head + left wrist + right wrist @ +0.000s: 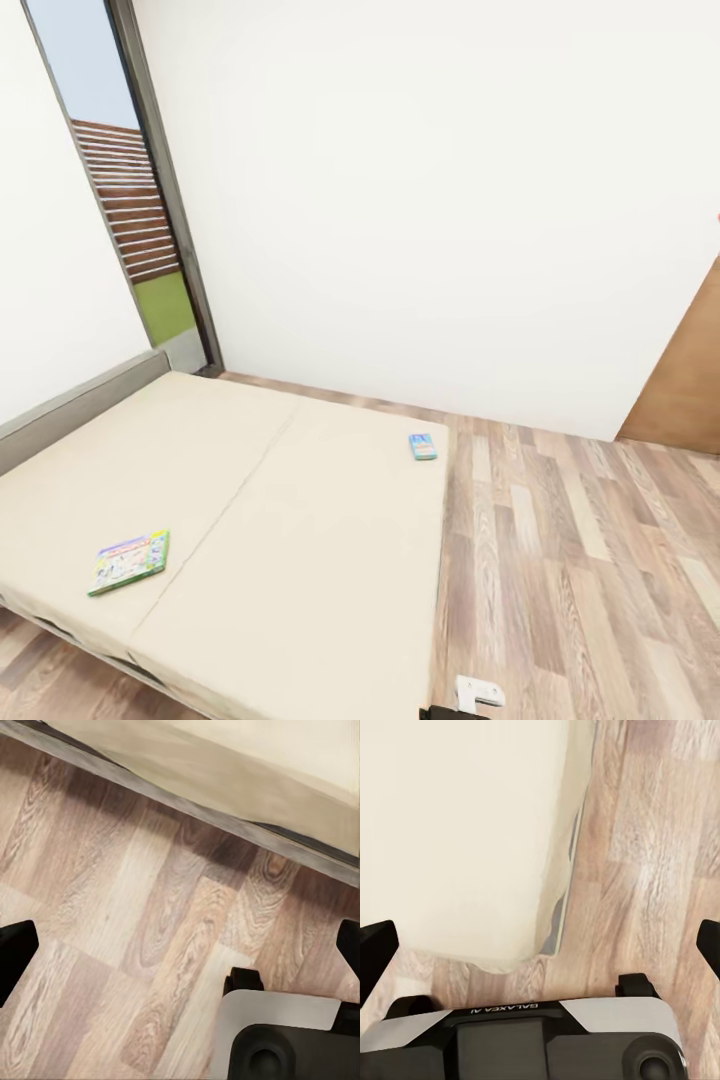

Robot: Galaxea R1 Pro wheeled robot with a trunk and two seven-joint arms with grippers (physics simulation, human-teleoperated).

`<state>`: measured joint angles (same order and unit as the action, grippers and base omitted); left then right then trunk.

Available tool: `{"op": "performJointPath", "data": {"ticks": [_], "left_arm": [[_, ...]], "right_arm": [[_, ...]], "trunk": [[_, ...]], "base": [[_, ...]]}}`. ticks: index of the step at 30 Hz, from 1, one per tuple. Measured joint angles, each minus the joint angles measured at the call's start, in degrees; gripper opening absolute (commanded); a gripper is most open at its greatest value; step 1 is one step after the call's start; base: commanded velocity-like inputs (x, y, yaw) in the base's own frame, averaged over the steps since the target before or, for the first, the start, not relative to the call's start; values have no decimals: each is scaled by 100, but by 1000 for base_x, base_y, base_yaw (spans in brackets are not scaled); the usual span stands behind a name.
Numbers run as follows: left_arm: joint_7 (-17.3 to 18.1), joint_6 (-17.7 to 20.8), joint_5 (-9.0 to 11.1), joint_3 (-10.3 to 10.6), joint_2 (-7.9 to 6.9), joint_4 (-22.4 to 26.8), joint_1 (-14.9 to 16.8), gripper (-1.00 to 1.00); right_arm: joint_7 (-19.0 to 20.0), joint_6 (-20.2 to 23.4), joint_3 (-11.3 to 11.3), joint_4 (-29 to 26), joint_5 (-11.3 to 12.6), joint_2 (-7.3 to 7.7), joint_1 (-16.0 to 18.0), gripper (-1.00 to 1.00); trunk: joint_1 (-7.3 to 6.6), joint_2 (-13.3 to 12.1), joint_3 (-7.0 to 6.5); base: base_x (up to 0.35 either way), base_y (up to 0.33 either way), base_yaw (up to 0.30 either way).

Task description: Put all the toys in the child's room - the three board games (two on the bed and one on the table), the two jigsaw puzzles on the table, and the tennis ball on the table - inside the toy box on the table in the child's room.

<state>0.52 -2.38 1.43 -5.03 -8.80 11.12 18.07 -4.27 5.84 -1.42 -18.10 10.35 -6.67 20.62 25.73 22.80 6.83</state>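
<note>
On the bed [300,520], two games [129,561] [423,446] are lying well apart; both grippers [180,945] [540,945], gaping empty, are held back by the bedside.

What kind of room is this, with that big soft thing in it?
Probably a bedroom. There is a low bed with a cream mattress, two colourful board games lying on it, a wood plank floor and a tall window.

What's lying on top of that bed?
Two board games on the cream bed: a green-edged box near the left front and a small blue box by the far right edge. Their undersides are hidden.
</note>
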Motion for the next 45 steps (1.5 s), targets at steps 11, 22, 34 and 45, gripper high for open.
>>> {"op": "performJointPath", "data": {"ticks": [11,22,34,45], "left_arm": [[3,0,0,0,0,0,0,100],[4,0,0,0,0,0,0,100],[4,0,0,0,0,0,0,100],[4,1,0,-1,-1,2,-2,100]], "right_arm": [[1,-1,0,-1,0,0,0,100],[1,0,0,1,0,0,0,100],[-2,-6,0,0,-2,0,0,100],[-14,-15,0,-3,-9,-9,1,100]], "trunk": [[1,0,0],[2,0,0],[2,0,0],[2,-1,0]], "base": [[96,277,-281],[5,293,-281],[0,294,-279],[0,296,-79]]}}
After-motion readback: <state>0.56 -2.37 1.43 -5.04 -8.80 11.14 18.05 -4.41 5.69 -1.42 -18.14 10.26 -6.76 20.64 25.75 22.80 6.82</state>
